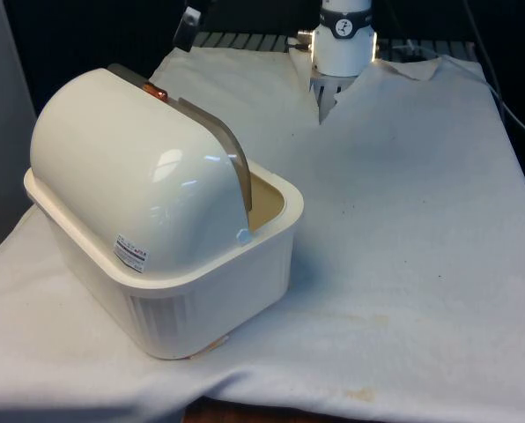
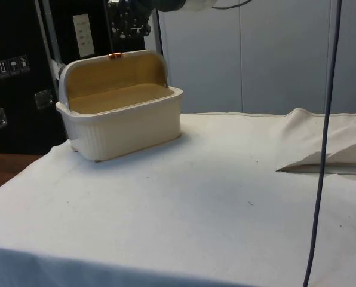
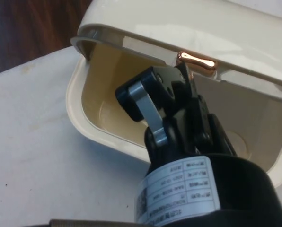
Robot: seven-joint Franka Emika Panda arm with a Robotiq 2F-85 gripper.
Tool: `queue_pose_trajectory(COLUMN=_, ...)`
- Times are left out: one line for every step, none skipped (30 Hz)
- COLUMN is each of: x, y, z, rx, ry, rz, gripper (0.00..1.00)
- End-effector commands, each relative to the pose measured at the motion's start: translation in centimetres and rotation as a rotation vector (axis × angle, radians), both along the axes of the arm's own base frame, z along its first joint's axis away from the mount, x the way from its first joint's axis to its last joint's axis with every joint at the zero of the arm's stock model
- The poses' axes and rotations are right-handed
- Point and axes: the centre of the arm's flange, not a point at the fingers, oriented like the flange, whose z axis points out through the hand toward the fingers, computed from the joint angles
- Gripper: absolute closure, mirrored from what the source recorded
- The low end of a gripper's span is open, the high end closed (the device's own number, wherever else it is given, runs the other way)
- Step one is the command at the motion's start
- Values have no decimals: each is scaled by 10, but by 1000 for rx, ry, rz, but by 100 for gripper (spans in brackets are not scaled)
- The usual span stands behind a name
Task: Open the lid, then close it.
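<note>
Desk point(image 1: 403, 220) under white cloth, bread box point(image 1: 170, 291) near the front view's left, well toward the near corner, back and side turned to that camera. In side view, cream ribbed box point(image 2: 127, 128) open toward camera, tan interior exposed. Lid point(image 1: 130, 167) rolled back over the rear, so open stage judged done, closing left to do. Lid's free edge runs along the box's long axis, up at the top of the arc in side view point(image 2: 115, 57). Small copper handle point(image 3: 195, 61) mid-edge, long axis parallel to that edge; seen too in front view point(image 1: 157, 91) and side view point(image 2: 114, 55). Pincer point(image 3: 186, 87) just beside the handle, slightly below and in front of it in wrist view, over the open cavity; in side view point(image 2: 130, 24) hangs just above the lid edge. Key relation: handle below the fingertips, a visible gap between, not touching. Finger state: cannot tell, gap between fingers not readable. Likely next: pull the edge forward and down over the opening. Risk: slipping off the small handle.
</note>
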Motion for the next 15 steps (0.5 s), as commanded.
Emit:
queue_pose_trajectory(x=0, y=4, z=1, rx=5, ry=-4, rz=6, gripper=100)
queue_pose_trajectory(x=2, y=2, z=1, rx=5, ry=-1, rz=2, gripper=100)
queue_pose_trajectory(x=2, y=0, z=1, rx=5, ry=0, rz=-1, gripper=100)
queue_pose_trajectory(x=2, y=-1, z=1, rx=5, ry=3, rz=-2, gripper=100)
queue_pose_trajectory(x=1, y=-3, z=-1, rx=-2, ry=1, rz=-4, gripper=100)
queue_pose_trajectory(x=3, y=-3, z=3, rx=2, ry=4, rz=-1, gripper=100)
queue_pose_trajectory(x=3, y=-4, z=4, rx=0, ry=7, rz=0, gripper=100)
queue_pose_trajectory(x=4, y=-5, z=6, rx=-3, ry=11, rz=3, gripper=100)
queue_pose_trajectory(x=5, y=-6, z=8, rx=-6, ry=14, rz=6, gripper=100)
queue_pose_trajectory(x=6, y=-7, z=10, rx=-10, ry=15, rz=10, gripper=100)
queue_pose_trajectory(x=7, y=-9, z=14, rx=-16, ry=20, rz=17, gripper=100)
queue_pose_trajectory(x=8, y=-9, z=15, rx=-20, ry=22, rz=20, gripper=100)
queue_pose_trajectory(x=9, y=-9, z=17, rx=-24, ry=22, rz=26, gripper=100)
queue_pose_trajectory(x=9, y=-12, z=13, rx=-25, ry=21, rz=15, gripper=100)
queue_pose_trajectory(x=9, y=-9, z=18, rx=-27, ry=24, rz=29, gripper=100)
